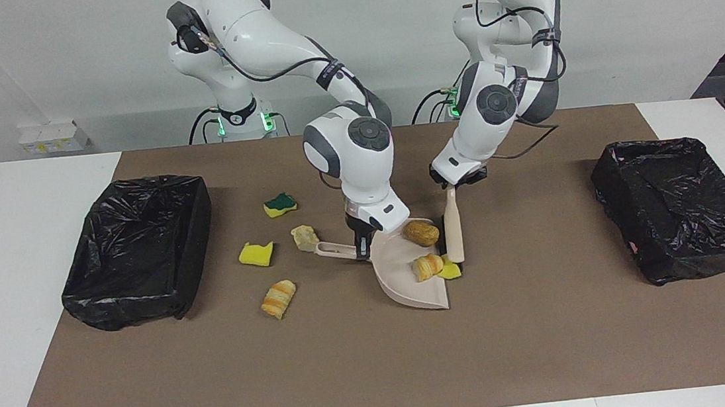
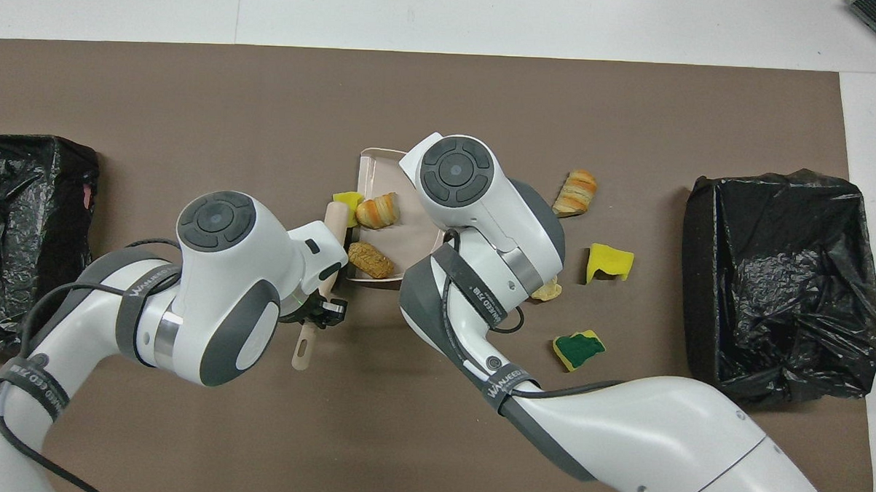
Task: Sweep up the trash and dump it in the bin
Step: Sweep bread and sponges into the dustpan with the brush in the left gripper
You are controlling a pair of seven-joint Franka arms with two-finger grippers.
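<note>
my right arm bends down over the middle of the brown mat [image 1: 549, 345], its wrist near upright, and my right gripper [image 1: 362, 246] is pinched on the handle of the beige dustpan [image 1: 402, 273], which lies flat with its mouth toward the left arm's end of the table and its handle toward the right arm's end. my left arm comes down slantwise, and my left gripper [image 1: 450, 185] is clamped on the handle of the brush [image 1: 454, 231]; the brush's long axis runs away from the robots, head down at the pan's mouth. a brown bread lump [image 1: 420, 232] and a striped bread piece [image 1: 428, 266] lie in the pan, and a yellow sponge scrap [image 1: 451, 271] sits at its lip, touching the brush head. outside the pan, toward the right arm's end, lie a green-topped sponge [image 1: 280, 204], a pale crumbly chunk [image 1: 304, 236] by the pan's handle, a yellow sponge [image 1: 256, 254] and a striped roll [image 1: 278, 298], its long axis slanting. black-lined bins [image 1: 141, 248] [image 1: 683, 216] stand at both ends of the table. the overhead view shows the free end of the brush handle [image 2: 305, 347] past my left gripper [image 2: 324, 313], but my right gripper is hidden there under my own wrist; the facing view shows it.
</note>
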